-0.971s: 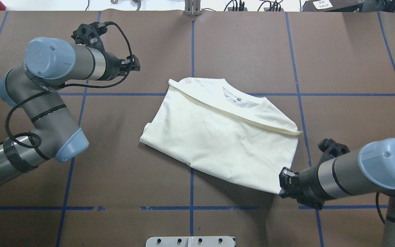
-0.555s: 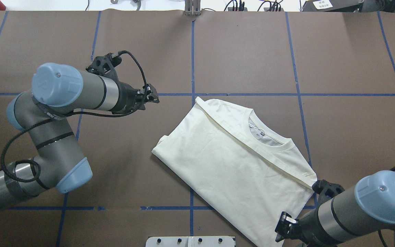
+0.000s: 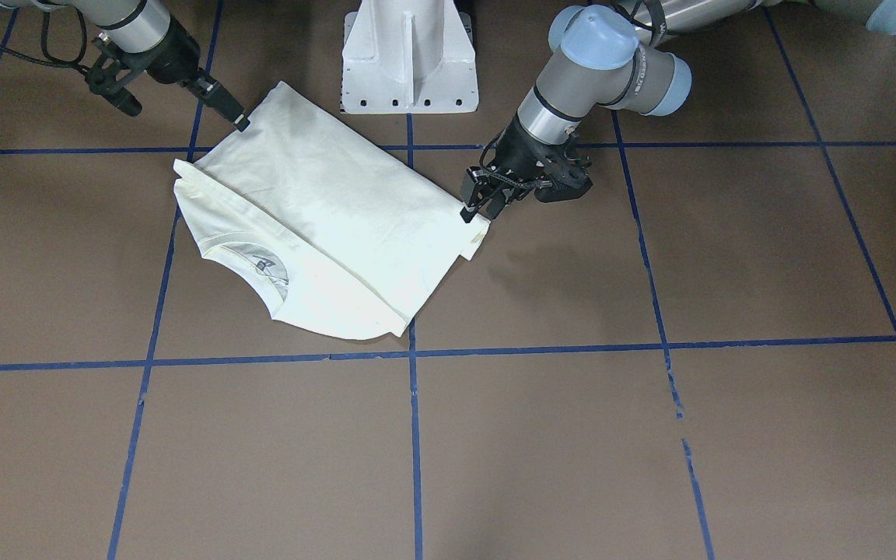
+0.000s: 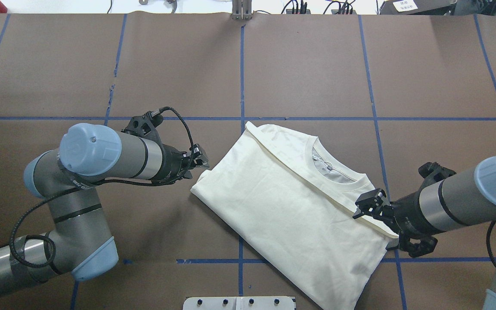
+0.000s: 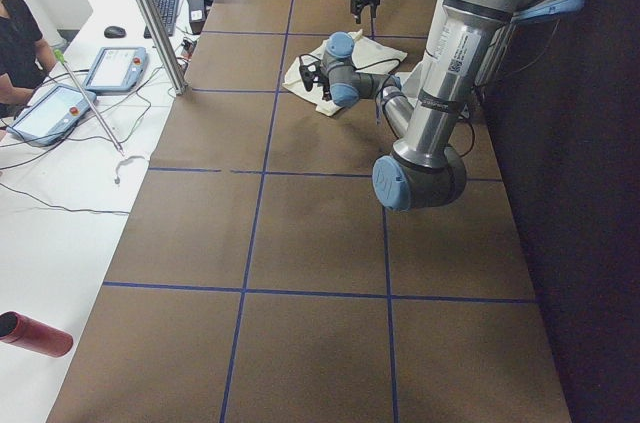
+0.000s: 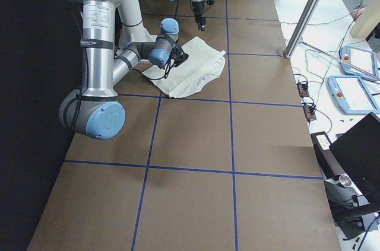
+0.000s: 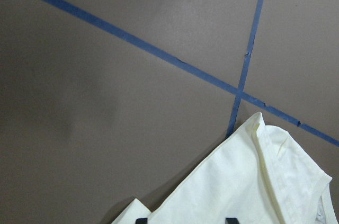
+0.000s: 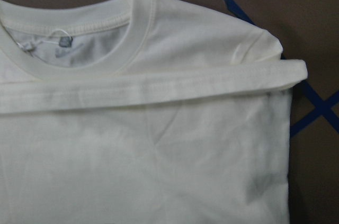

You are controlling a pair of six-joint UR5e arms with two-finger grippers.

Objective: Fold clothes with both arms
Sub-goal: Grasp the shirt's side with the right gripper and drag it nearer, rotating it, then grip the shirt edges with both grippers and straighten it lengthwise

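The cream T-shirt (image 4: 291, 206) lies folded and flat, set diagonally on the brown table, plain side up, its ribbed collar (image 4: 336, 174) toward the right. The print is hidden. My left gripper (image 4: 200, 160) is open at the shirt's left corner; in the left wrist view its fingertips (image 7: 140, 220) stand apart with the shirt's edge (image 7: 249, 181) between them. My right gripper (image 4: 362, 209) hovers over the folded strip at the shirt's right edge (image 8: 159, 89), fingers apart, holding nothing. In the front view the left gripper (image 3: 470, 210) and right gripper (image 3: 239, 120) sit at opposite corners of the shirt (image 3: 323, 210).
The white pedestal base (image 3: 409, 54) stands right behind the shirt on the robot's side. Blue tape lines (image 4: 241, 64) grid the table. An operator (image 5: 15, 23), tablets (image 5: 110, 68) and a metal pole (image 5: 150, 13) are at the far bench.
The right gripper dragged the shirt toward the robot, let go of its lower corner and moved up to the right folded edge. The left gripper came down to the shirt's left corner.
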